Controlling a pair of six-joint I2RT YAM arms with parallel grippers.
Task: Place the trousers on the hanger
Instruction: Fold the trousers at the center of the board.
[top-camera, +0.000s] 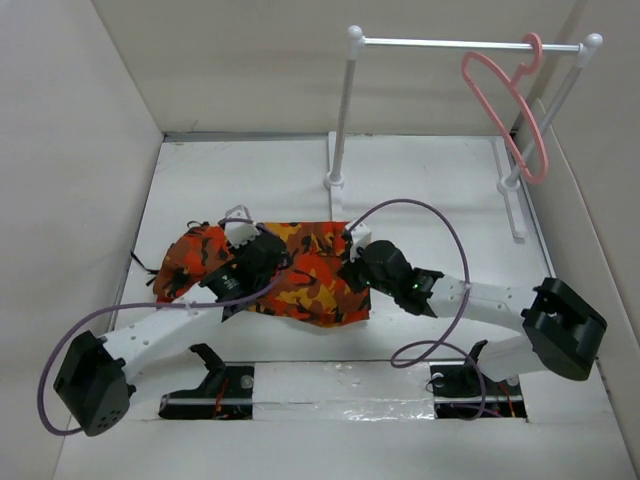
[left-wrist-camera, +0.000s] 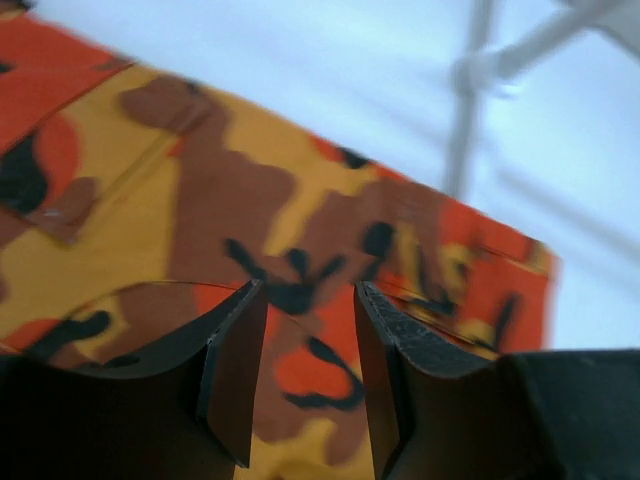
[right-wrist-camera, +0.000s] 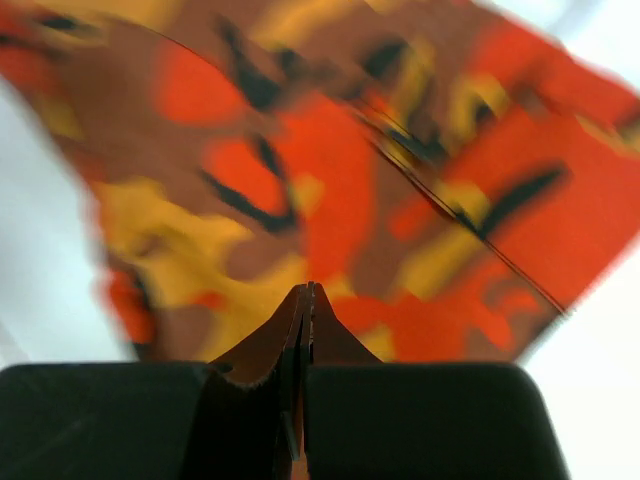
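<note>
The camouflage trousers (top-camera: 300, 285) lie folded in a flat bundle on the white table, near the middle-left. The pink hanger (top-camera: 510, 100) hangs by its hook from the rail at the back right, far from both arms. My left gripper (top-camera: 262, 250) hovers over the bundle's middle; in the left wrist view it (left-wrist-camera: 308, 290) is open with the trousers (left-wrist-camera: 250, 200) under the gap. My right gripper (top-camera: 352, 268) is over the bundle's right part; in the right wrist view it (right-wrist-camera: 310, 290) is shut just above the trousers (right-wrist-camera: 330, 150), with no fabric seen between its fingers.
The white-and-silver rail stand (top-camera: 460, 43) stands at the back right, its left post base (top-camera: 335, 180) just behind the trousers; it also shows in the left wrist view (left-wrist-camera: 465, 110). White walls enclose the table. Purple cables (top-camera: 445, 235) loop from both arms.
</note>
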